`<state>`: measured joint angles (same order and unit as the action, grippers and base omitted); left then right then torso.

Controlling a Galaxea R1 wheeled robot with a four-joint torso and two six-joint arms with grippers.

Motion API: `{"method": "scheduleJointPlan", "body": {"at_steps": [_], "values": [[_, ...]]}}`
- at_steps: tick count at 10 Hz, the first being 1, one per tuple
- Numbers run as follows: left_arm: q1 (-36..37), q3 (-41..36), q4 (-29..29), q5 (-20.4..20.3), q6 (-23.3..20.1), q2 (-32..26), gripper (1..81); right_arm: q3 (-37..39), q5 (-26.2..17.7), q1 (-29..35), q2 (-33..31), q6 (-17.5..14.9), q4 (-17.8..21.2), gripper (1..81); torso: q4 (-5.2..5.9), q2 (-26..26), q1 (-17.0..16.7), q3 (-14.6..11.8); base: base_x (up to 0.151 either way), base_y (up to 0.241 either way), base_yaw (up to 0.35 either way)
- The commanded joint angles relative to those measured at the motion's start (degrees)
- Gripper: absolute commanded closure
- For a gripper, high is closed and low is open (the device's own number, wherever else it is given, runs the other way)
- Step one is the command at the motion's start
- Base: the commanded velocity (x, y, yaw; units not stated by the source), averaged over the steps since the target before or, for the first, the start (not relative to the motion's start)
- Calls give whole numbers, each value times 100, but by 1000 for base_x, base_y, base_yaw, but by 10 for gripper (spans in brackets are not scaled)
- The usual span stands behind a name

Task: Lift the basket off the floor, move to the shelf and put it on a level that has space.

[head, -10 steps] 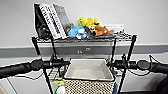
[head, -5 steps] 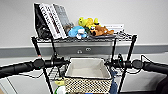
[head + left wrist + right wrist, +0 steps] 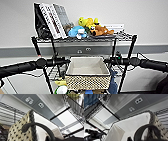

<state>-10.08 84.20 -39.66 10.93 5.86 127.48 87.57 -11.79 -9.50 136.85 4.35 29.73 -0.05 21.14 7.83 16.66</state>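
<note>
The basket [image 3: 87, 82], beige weave with dark dots and a cream lining, hangs in front of the black wire shelf [image 3: 131, 50]. It is at the height of the level [image 3: 53, 74], the second tier from the top. My left gripper [image 3: 65, 61] is at the basket's left rim and my right gripper [image 3: 106, 60] at its right rim, each shut on the basket. The left wrist view shows the basket's speckled side [image 3: 16, 131] close up. The right wrist view shows its lining [image 3: 134, 125]. The floor is hidden.
The top tier carries upright books [image 3: 52, 18] and plush toys [image 3: 90, 27]. A grey wall band with sockets [image 3: 83, 50] runs behind the rack. A blue thing [image 3: 113, 82] and a yellow-green thing [image 3: 61, 88] sit lower in the rack.
The basket and both arms have edged slightly toward the shelf. Otherwise nothing visibly differs.
</note>
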Motion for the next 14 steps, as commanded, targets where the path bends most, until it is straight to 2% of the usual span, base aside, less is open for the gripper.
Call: {"method": "scheduleJointPlan", "body": {"at_steps": [1,5,10,11,14], "values": [[924,44,116,-48,-50,147,811,251,98,1111,64,-40,-11,811,0,0,0,0,0,0,0],[854,605,239,-144,-59,559,811,856,71,1111,441,-48,-90,811,0,0,0,0,0,0,0],[1205,1318,239,-12,-41,1008,811,1490,10,1111,838,-48,-108,811,0,0,0,5,0,0,0],[1275,1528,239,189,-41,1105,811,1613,19,1050,890,-48,-108,811,0,0,0,5,0,0,0],[1302,2108,257,382,-50,1377,811,2078,10,830,1110,-40,-82,811,0,-2,2,5,0,0,0]]}}
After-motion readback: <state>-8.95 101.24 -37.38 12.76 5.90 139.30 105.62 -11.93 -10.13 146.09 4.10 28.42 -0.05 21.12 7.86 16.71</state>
